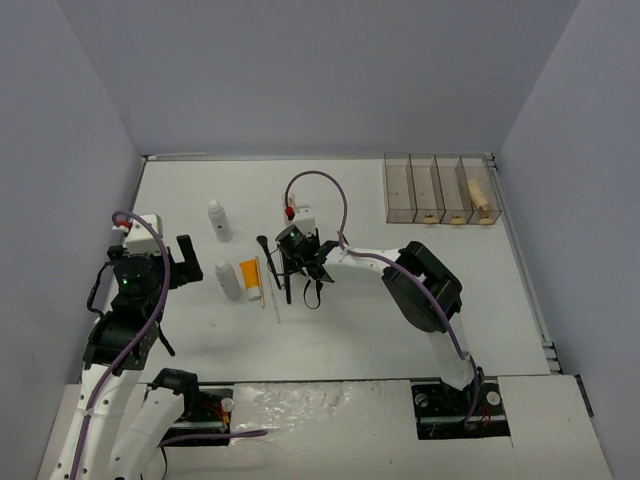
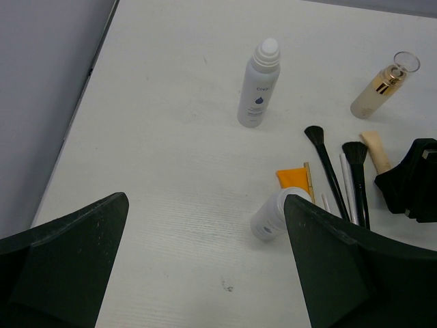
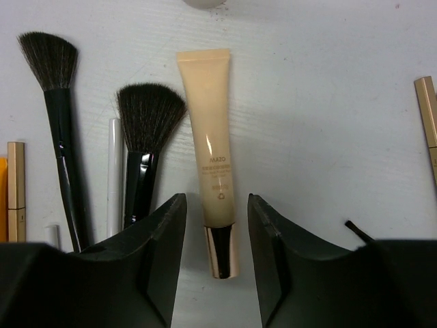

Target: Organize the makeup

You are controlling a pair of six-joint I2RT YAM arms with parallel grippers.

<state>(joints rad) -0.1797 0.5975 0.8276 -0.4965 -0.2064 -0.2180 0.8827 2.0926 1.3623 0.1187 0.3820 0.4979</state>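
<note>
My right gripper (image 3: 216, 203) is open and straddles the lower end of a beige tube (image 3: 210, 137) with a gold cap; a gap shows on each side of the tube. Left of the tube lie two black brushes (image 3: 145, 130), a white pencil (image 3: 114, 178) and a gold pencil (image 3: 16, 184). In the left wrist view I see a standing white bottle (image 2: 259, 85), a second white bottle (image 2: 273, 215), an orange tube (image 2: 292, 179) and a small glass bottle of tan liquid (image 2: 382, 89). My left gripper (image 2: 206, 205) hangs open over bare table at the left (image 1: 175, 262).
A clear four-compartment box (image 1: 440, 190) stands at the back right with a beige item (image 1: 478, 190) in its right compartment. Another gold pencil (image 3: 429, 116) lies right of the beige tube. Grey walls enclose the white table (image 1: 400, 330) on three sides.
</note>
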